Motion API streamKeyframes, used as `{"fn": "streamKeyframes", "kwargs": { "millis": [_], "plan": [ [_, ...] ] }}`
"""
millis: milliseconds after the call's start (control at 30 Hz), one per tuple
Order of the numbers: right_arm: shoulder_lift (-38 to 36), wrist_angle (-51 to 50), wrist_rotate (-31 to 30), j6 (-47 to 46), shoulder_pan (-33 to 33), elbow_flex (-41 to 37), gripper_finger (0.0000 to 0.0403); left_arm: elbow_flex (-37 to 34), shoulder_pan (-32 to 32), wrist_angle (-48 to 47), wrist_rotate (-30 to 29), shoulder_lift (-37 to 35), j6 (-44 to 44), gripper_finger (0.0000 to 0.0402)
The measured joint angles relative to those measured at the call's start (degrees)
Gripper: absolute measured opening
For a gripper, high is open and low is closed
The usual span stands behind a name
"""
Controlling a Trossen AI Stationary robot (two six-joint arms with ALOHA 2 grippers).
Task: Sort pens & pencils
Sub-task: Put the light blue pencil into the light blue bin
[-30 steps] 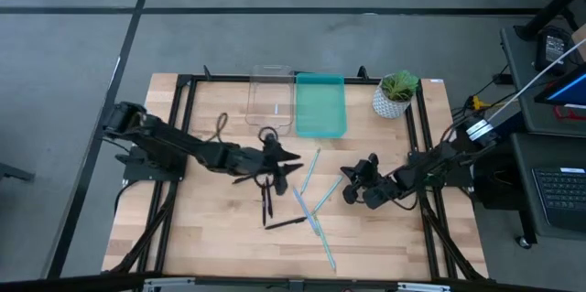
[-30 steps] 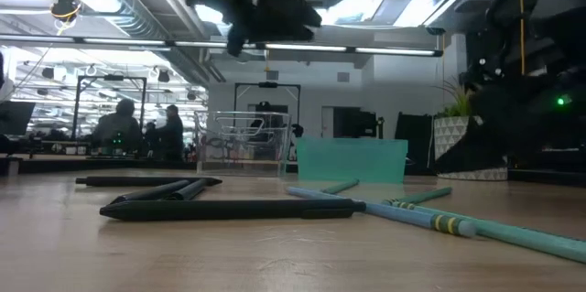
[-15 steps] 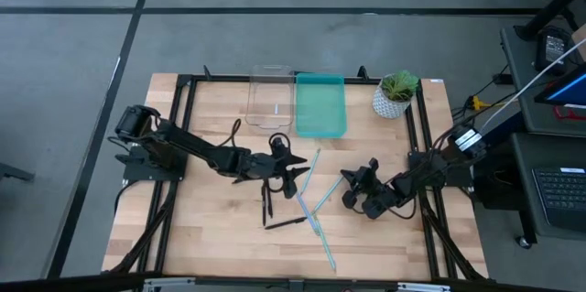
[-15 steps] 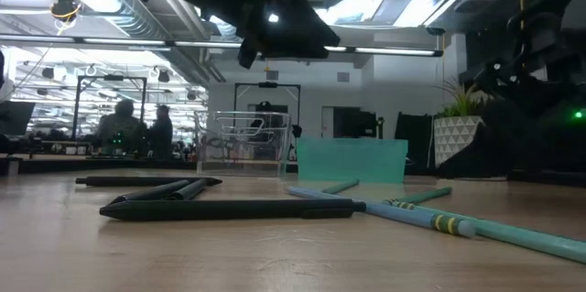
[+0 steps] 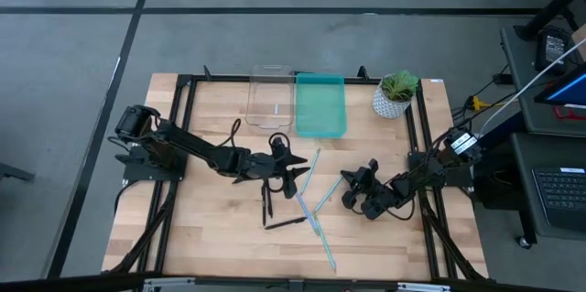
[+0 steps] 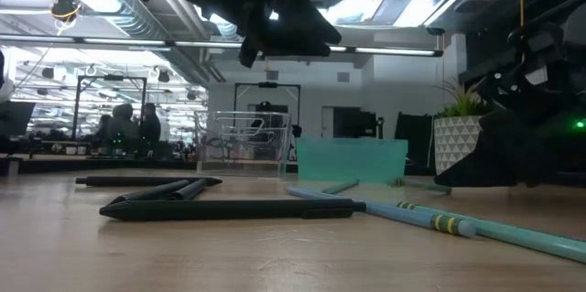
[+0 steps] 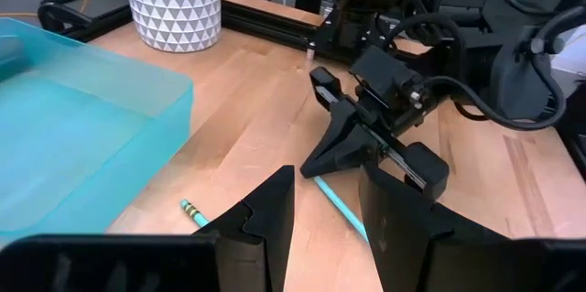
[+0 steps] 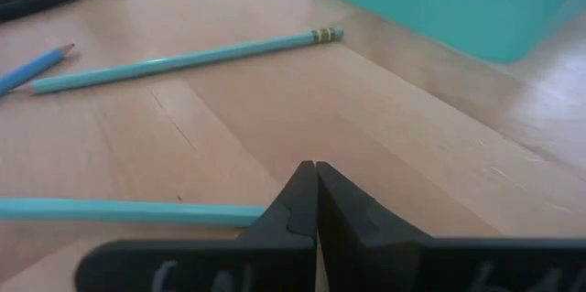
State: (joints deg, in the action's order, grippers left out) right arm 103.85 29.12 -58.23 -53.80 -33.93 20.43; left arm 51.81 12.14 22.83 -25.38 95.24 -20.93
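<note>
Left claw: your left gripper (image 5: 291,166) hangs over mid-table, fingers (image 7: 265,214) apart, nothing between them.
Right claw: your right gripper (image 5: 348,182) sits low on the right side of the table, tips (image 8: 316,202) pressed together with nothing in them, just beside a teal pencil (image 8: 128,210).
Black pens: you've got four black pens (image 5: 267,202) showing from above, three bunched below the left gripper, one lying crosswise (image 5: 286,222) nearer the front edge.
Pencils: three teal pencils (image 5: 311,210) and one blue one crisscross between the two grippers.
Bins: one clear bin (image 5: 269,98) and one teal bin (image 5: 320,104) side by side at the back, touching.
Plant: one potted plant (image 5: 395,93) in the back right corner.
Only the low view: people (image 6: 124,127) in the room behind.
Both your wrist views: a pencil's eraser end (image 7: 190,209) near the teal bin wall.
</note>
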Motion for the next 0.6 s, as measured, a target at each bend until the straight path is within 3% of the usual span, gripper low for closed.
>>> {"fn": "streamKeyframes", "kwargs": {
  "millis": [367,600],
  "plan": [
    [0.0,-0.5,0.7,-1.1,0.0,0.0,0.0003,0.0,0.0,-0.1,7.2,0.0,-1.5,0.0122],
    [0.0,-0.5,0.9,-1.4,0.0,0.0,0.0003,-0.1,0.3,-0.9,13.0,0.0,-9.8,0.017]
  ]
}}
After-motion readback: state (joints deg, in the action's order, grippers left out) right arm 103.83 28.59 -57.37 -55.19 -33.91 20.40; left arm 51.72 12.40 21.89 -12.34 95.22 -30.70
